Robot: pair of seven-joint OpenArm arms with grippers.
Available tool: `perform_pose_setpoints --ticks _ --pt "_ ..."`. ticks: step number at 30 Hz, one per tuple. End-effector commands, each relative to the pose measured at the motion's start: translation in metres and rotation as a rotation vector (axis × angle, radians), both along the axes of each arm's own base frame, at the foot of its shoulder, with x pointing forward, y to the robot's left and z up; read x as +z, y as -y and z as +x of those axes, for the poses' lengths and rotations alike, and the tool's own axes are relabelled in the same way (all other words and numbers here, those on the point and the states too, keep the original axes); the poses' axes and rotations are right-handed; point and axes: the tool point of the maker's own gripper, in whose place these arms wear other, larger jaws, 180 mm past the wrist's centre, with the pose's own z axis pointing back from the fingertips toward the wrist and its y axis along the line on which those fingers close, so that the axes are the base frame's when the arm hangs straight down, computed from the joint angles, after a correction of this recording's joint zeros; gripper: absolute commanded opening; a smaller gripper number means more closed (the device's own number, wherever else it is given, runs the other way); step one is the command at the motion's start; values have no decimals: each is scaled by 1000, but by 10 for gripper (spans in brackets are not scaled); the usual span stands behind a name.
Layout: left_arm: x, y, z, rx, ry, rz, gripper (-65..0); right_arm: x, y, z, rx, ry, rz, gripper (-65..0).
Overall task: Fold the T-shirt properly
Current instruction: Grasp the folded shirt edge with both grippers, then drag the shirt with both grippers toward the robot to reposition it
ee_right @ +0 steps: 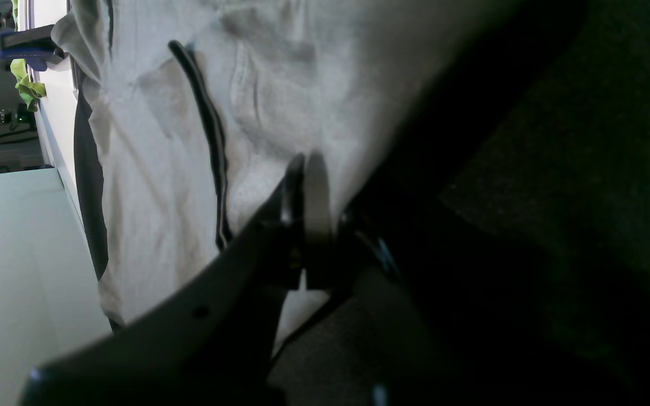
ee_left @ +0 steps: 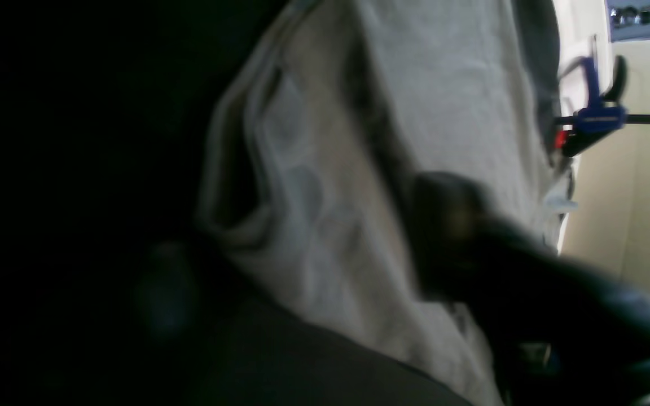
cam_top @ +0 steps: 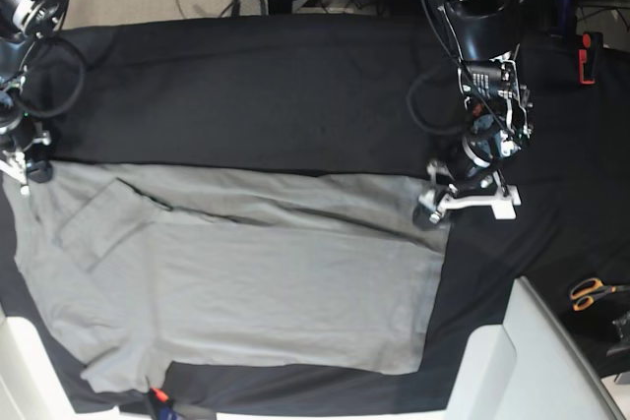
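Observation:
The light-grey T-shirt (cam_top: 246, 282) lies on the black table cloth (cam_top: 246, 95), its upper part folded over along its length. My right gripper (ee_right: 316, 189) is shut on a pinch of shirt fabric at the shirt's far-left top corner, seen in the base view (cam_top: 27, 176). My left gripper (cam_top: 433, 206) sits at the shirt's top right corner. In the left wrist view one dark blurred finger (ee_left: 449, 225) rests on the wrinkled shirt (ee_left: 359, 169). The other finger shows faintly in the dark, well apart from it, so the jaws stand open.
Orange-handled scissors (cam_top: 591, 292) lie at the right on the cloth. A red tool (cam_top: 588, 56) lies at the back right. A white table edge (cam_top: 532, 351) runs along the front right. A blue clamp (ee_left: 598, 118) grips the table edge.

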Motion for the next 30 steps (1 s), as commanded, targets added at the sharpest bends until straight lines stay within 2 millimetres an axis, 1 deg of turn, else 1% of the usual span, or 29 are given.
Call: perform_pose_setpoints --ticks 1,4,5,8,11,12,13,16,19,21,23,25,30 --pt "-3 7 1 -23 -32 -18 -347 18 17 11 -19 50 -33 -639" --pt "-18 15 -2 -25 -78 -53 -581 18 17 11 -19 50 -33 -639" --pt "-17 16 1 -26 -78 -58 -642 17 17 11 -19 48 -33 -639" --pt "-18 14 4 -18 -78 -57 -650 15 17 7 -19 40 -33 -639" --pt "-17 24 5 -64 -78 -43 -650 15 19 6 -16 39 -40 -639" --pt "-15 26 6 -80 -73 -34 -650 17 21 6 -15 39 -45 -639" --pt "-12 26 5 -89 -63 -21 -650 21 31 4 -18 38 -64 -641" --pt "-6 21 -6 -95 -42 14 -650 23 38 -1 -17 32 -85 -645" --pt "-2 20 -20 -129 -55 18 -650 42 52 -1 -5 65 -163 -647" --pt "3 19 -25 -145 -53 28 -650 51 57 -2 4 77 -192 -647" --pt "6 17 -34 -159 -54 41 -650 51 54 -4 27 61 -183 -647" --pt "9 18 -47 -179 -60 51 -650 50 49 -6 61 46 -164 -647" --pt "14 11 -74 -191 -64 98 -650 34 42 -29 85 -10 -136 -647"
